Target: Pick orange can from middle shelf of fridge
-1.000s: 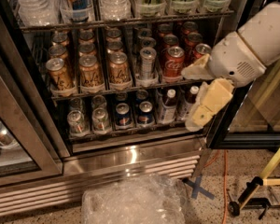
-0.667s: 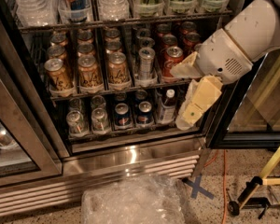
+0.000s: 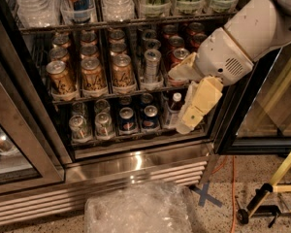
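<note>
Several orange cans stand in rows on the left half of the middle shelf [image 3: 111, 95] of the fridge [image 3: 136, 163]; the front ones are at the left [image 3: 61, 79], the centre [image 3: 92, 74] and the right [image 3: 122, 72]. To their right are a slim silver can [image 3: 152, 66] and red cans [image 3: 176, 56]. My gripper [image 3: 177, 101], with cream fingers [image 3: 199, 103], hangs open in front of the shelf's right end, over the red cans, with nothing held. It is well right of the orange cans.
Water bottles [image 3: 115, 1] and drinks fill the shelf above. Dark cans and bottles [image 3: 127, 119] sit on the lower shelf. An open glass door [image 3: 14, 149] stands at the right. A clear plastic bundle [image 3: 136, 210] lies on the floor, with a blue tape cross [image 3: 203, 195] and a yellow stand [image 3: 276, 178] nearby.
My arm and gripper have moved left and slightly up, from the fridge's right edge to in front of the red cans. The cans have not moved.
</note>
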